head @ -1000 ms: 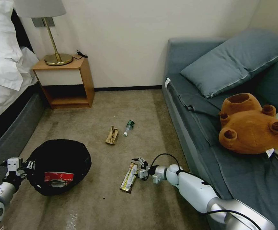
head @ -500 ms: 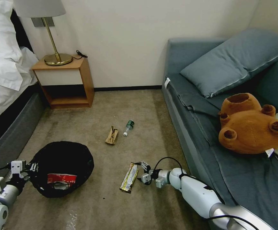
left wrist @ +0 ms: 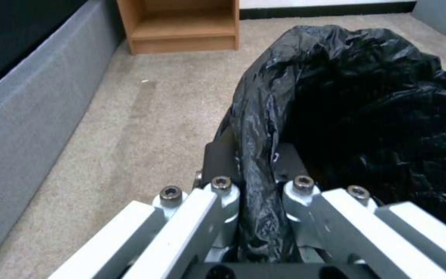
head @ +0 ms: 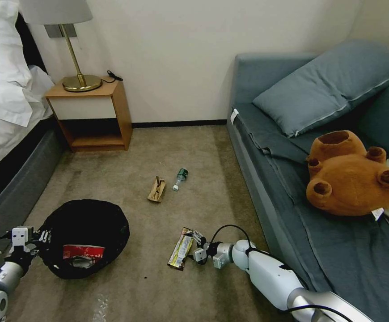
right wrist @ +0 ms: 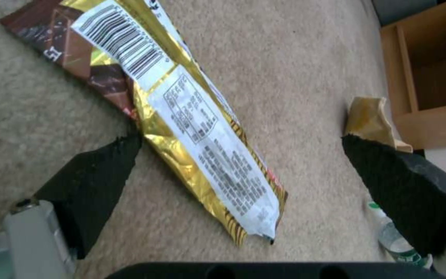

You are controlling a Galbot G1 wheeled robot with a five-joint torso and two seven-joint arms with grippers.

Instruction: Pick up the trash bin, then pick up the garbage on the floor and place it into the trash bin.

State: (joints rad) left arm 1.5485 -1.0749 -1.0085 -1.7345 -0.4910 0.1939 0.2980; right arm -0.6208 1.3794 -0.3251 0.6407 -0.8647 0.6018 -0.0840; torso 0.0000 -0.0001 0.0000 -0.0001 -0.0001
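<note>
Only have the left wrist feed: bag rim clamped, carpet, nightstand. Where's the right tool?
Observer: The right tool is low over the carpet, open, with the gold wrapper lying between its fingers, not gripped.
Operator: Anything inside the bin? It's just black from here.
Observer: Yes, a red-and-white wrapper lies in the trash bin.
Operator: Other litter on the floor?
Observer: A tan paper scrap and a green-labelled bottle, side by side, farther toward the wall than the gold wrapper.
</note>
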